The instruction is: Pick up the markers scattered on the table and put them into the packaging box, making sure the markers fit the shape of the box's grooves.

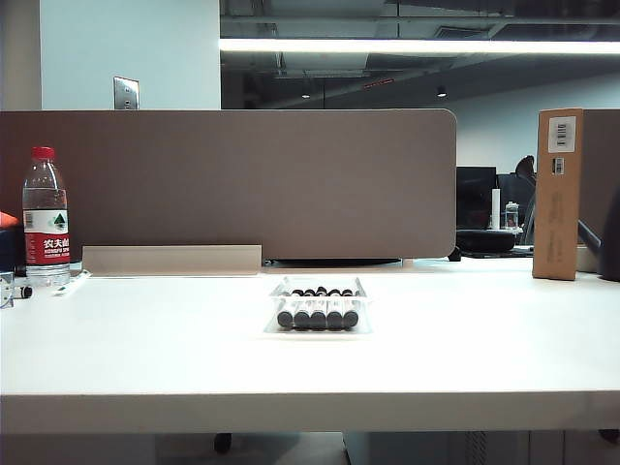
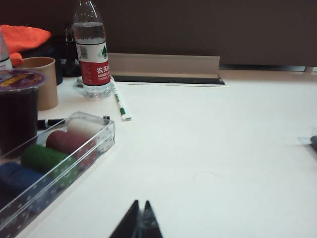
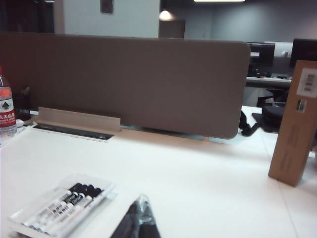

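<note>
- Looks like we're basically done here: the packaging box [image 1: 319,308] sits in the middle of the surface [image 1: 145,358], and we count five markers [image 1: 318,312] lying side by side in it, black caps toward the far side.
- From the right wrist view the markers [image 3: 64,206] each sit in their own channel, parallel and level, so we'd say they fit the grooves [image 3: 34,215] fine. The clear plastic makes the channels themselves hard to pick out, though.
- We can't spot any loose marker of that kind on the open surface. There's a thin pen with green print [image 2: 119,101] lying by the water bottle [image 2: 93,52] on the far left, but it doesn't look like one of the set.
- Left gripper [image 2: 140,224]: fingers pressed together, nothing between them, hanging low over the near left part of the surface, well apart from the box.
- Right gripper [image 3: 137,223]: also closed and empty, moving well up in the air, not touching the box.
- Neither arm shows up in the exterior view, so both seem pulled back.
- Other stuff around: a clear case of coloured rolls [image 2: 54,163] on the left, and a tall brown cardboard box [image 1: 558,194] far right. Neither matters for the job.
- Our take: nothing left to pick up, unless a marker is hiding outside the views.
</note>
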Tool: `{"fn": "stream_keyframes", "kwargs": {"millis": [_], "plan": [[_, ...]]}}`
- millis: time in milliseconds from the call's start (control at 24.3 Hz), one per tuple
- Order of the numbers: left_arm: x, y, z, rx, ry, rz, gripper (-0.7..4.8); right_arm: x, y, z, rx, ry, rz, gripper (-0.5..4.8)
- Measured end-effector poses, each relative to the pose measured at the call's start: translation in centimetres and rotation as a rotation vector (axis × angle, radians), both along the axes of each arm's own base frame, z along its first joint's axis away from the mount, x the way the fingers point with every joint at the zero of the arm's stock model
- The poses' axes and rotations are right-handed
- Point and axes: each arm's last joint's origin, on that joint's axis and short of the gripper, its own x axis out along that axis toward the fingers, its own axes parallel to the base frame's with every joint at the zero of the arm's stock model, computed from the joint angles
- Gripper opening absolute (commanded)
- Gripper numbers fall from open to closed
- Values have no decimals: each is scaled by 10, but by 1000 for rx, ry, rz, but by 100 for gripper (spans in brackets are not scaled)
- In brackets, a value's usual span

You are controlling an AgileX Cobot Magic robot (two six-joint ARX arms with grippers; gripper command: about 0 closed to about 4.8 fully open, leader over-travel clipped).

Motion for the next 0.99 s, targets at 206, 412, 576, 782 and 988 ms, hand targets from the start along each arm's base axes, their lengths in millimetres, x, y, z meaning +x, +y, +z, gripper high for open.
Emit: {"fn": "stream_keyframes", "kwargs": {"millis": [206,412,576,782,988], "plan": [[0,0,-1,0,5,0,-2,8,-7,-25,-12,77,-85,-5],[0,0,0,0,4,0,-2,9,-13,-28,-12,97,-146,-5],[0,0,-1,0,5,0,-2,9,-18,-28,-7,98,-206,-5],[0,0,0,0,4,0,-2,9,-20,-29,33,116,-217,-5],[0,0,0,0,4,0,-2,10,-20,-31,72,151,-211,-5]]}}
